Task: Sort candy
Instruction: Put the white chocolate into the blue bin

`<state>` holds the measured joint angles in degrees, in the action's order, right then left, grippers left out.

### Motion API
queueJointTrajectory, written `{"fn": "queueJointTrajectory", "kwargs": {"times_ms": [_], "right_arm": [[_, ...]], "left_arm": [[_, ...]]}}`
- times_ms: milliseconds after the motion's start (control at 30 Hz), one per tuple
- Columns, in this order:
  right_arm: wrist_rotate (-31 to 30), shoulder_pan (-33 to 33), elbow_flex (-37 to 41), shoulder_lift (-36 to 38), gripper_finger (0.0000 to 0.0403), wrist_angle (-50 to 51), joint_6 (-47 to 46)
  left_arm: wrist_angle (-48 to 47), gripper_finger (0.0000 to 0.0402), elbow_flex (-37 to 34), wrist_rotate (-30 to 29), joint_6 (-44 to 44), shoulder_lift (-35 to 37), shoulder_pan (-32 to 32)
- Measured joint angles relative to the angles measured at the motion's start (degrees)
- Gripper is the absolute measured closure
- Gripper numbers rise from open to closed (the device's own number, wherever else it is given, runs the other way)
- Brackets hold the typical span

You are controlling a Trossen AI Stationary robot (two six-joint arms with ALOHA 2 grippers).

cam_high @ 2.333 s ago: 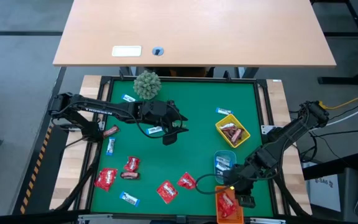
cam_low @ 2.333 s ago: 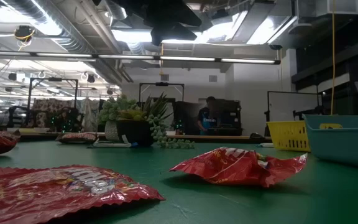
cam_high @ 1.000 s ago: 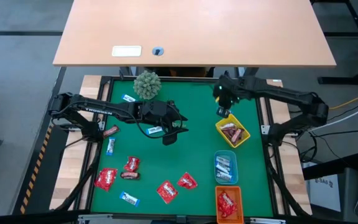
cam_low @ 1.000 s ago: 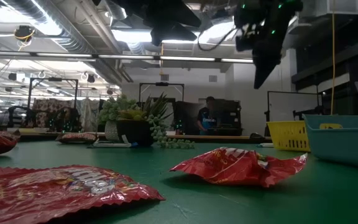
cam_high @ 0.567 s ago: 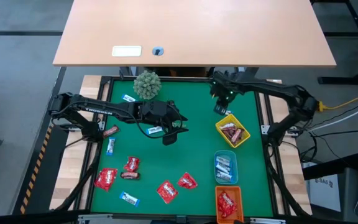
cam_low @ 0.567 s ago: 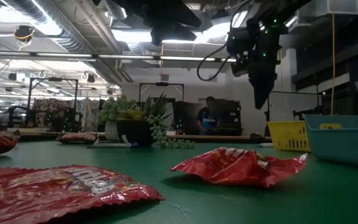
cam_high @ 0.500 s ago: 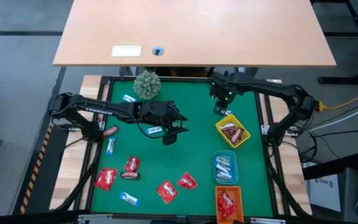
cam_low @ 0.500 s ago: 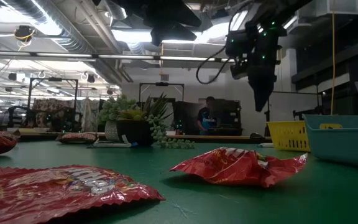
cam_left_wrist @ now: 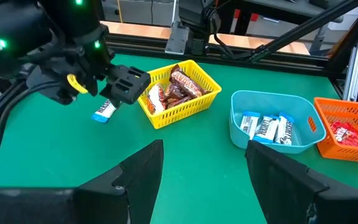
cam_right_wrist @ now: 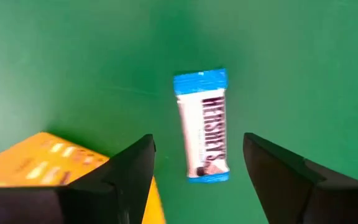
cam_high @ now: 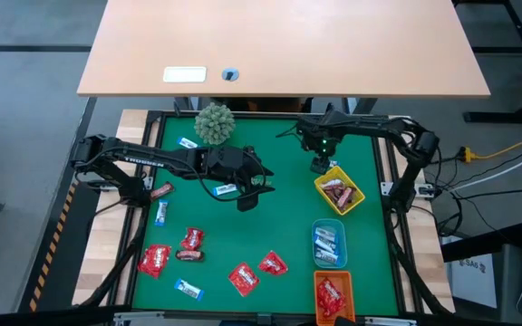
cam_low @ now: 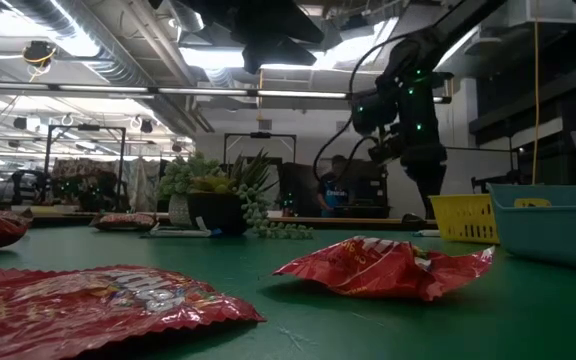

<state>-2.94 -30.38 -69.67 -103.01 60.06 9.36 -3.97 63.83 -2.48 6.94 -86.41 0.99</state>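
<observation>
My right gripper (cam_right_wrist: 197,149) hangs open over a blue-and-white candy (cam_right_wrist: 202,126) that lies flat on the green mat, just to the far left of the yellow tray (cam_high: 340,192). One finger stands on either side of the candy without touching it. My left gripper (cam_high: 252,195) waits open above the middle of the mat, with nothing between its fingers (cam_left_wrist: 204,155). Red packets (cam_high: 243,278), more blue-and-white candy (cam_high: 227,189) and brown bars (cam_high: 188,255) lie scattered over the mat's left and near parts.
The yellow tray holds brown bars, the blue tray (cam_high: 328,243) blue-and-white candy, the orange tray (cam_high: 332,296) red packets; all three stand along the mat's right side. A small green plant (cam_high: 214,122) stands at the far edge. A raised frame borders the mat.
My right gripper has come down from above the mat's near right part toward the blue-and-white candy beside the yellow tray, shifting a little toward the table's left as its arm swung round.
</observation>
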Motion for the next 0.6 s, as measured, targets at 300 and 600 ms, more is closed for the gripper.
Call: {"fn": "queueJointTrajectory", "kwargs": {"times_ms": [300,600], "right_arm": [[-1.05,0.01,0.0,-3.04,0.0157,-0.71,0.01],[-3.22,0.01,0.02,-5.05,0.0157,-3.35,-0.04]], "left_arm": [[-0.02,0.0178,0.0,-0.02,0.01,0.0,0.0],[-0.05,0.0178,0.0,-0.02,0.03,0.0,0.0]]}}
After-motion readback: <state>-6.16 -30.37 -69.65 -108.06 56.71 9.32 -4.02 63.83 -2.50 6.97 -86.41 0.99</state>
